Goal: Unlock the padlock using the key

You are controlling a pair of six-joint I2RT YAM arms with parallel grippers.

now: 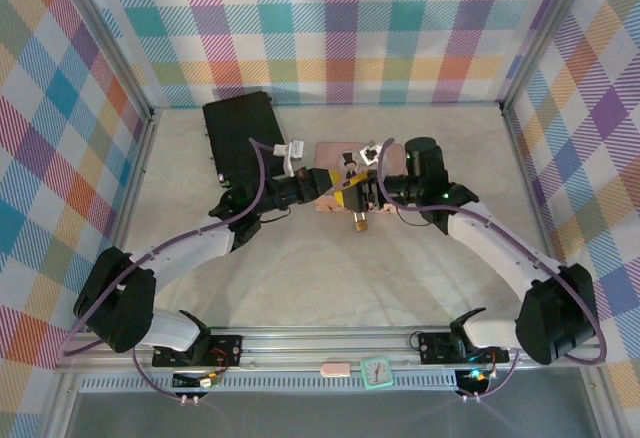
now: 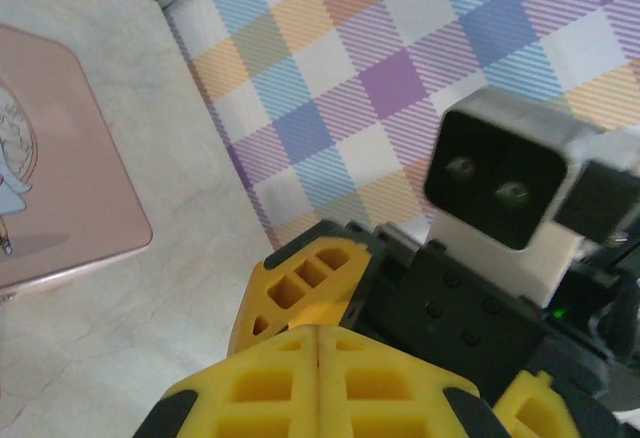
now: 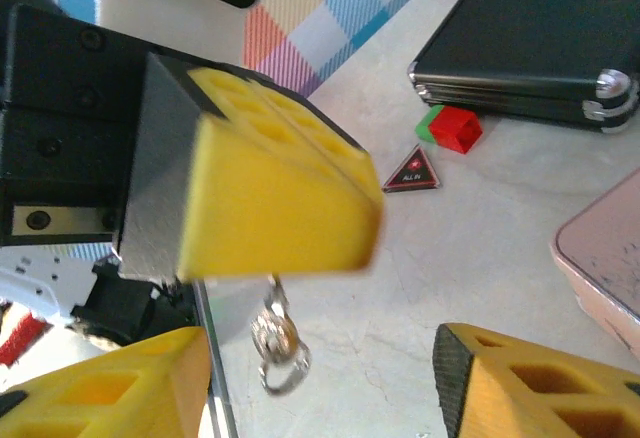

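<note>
Where left pincer (image 3: 300,218) closes, a blurred ring (image 3: 275,348) dangles.

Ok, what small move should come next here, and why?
Probably back the right gripper off a little: its jaws stand open, while the shut left gripper carries the small silvery metal piece dangling between them.

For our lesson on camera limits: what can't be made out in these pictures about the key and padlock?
Key: right wrist view, the blurred left fingers cover whatever they pinch; a silvery ring dangles below.
Padlock: top view, a brass speck too small to show its keyhole.
Grip: left wrist view, the bottom edge crops the shut left fingers.
</note>
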